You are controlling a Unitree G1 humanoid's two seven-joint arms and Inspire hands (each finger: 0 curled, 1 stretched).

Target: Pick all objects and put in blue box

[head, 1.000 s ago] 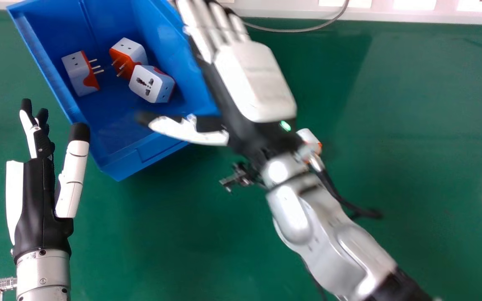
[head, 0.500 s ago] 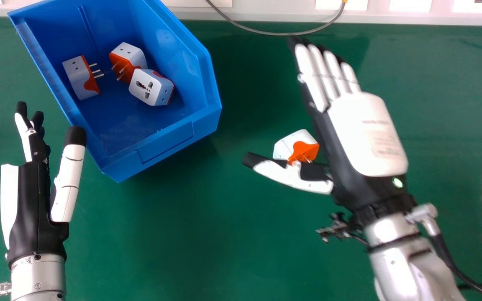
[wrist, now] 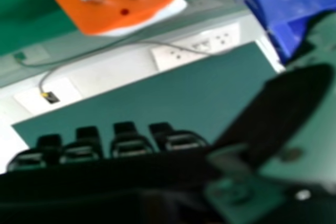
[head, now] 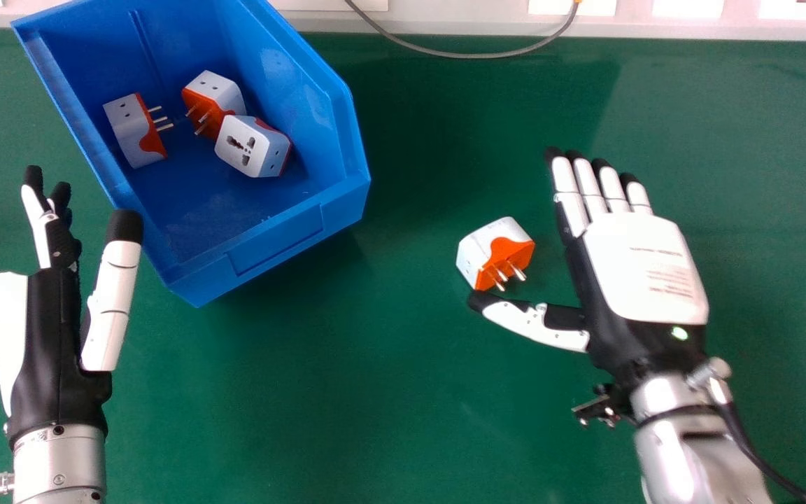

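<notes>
1. At the side toward nine o'clock in the head view, I could see the left hand (head: 53, 336) open and holding nothing, its fingers stretched up toward twelve. Its thumb stood by the near edge of the box; I couldn't tell whether the two touched.
2. Over toward ten o'clock sat the blue box (head: 270, 246) on the green table (head: 375, 392), its low front lip facing about five.
3. Inside it, at the nine o'clock side, lay the first adapter (head: 123, 122), white and orange, prongs toward three.
4. Round at the box's twelve was the second adapter (head: 214, 84), prongs aimed at about seven or eight.
5. Close against that one, on its four o'clock side, the third adapter (head: 252, 150) showed its socket face upward.
6. A grey cable (head: 459, 55) sagged along the wall, from twelve to one o'clock.
7. Out on the table, just off the middle toward three, was the loose adapter (head: 508, 252), orange side and prongs facing about five.
8. Farther out at three o'clock the right hand (head: 644, 269) was back up, open and gripping nothing, fingers straight toward twelve. Its thumb reached toward ten, the tip just beside the loose adapter; contact I couldn't make out.
</notes>
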